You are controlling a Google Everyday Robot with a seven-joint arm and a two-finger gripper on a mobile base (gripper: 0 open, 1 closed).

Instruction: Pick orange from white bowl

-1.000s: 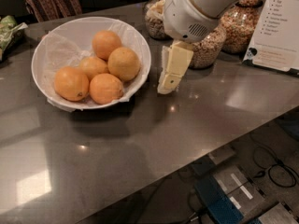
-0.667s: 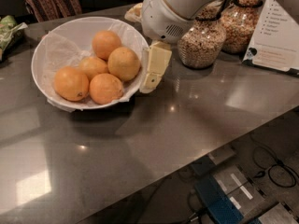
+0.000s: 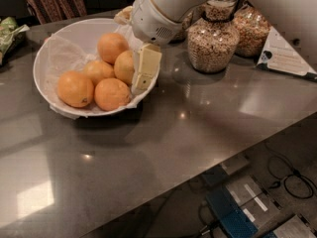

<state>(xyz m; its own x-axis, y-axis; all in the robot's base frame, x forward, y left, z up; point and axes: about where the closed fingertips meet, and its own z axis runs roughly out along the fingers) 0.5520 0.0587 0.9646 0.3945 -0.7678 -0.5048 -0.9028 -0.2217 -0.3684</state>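
The white bowl (image 3: 69,33), lined with crinkled paper, stands at the back left of the grey table and holds several oranges. The large deep-orange ones lie at the back (image 3: 112,46), the front left (image 3: 75,89) and the front (image 3: 111,94). A smaller, paler one (image 3: 97,71) sits in the middle. Another orange (image 3: 124,67) lies on the right, partly hidden by my gripper. My cream-coloured gripper (image 3: 143,76) hangs from the white arm over the bowl's right rim, right beside that orange. Nothing is seen held.
Several glass jars of grain (image 3: 214,38) (image 3: 250,29) stand to the right of the bowl. A printed card (image 3: 285,58) lies at the far right, a green bag (image 3: 10,31) at the far left. Beyond the table's front edge are blue boxes (image 3: 233,212) and cables on the floor.
My gripper has moved left, from the table beside the jars to over the bowl's right rim beside the right-hand orange. The oranges have not moved.
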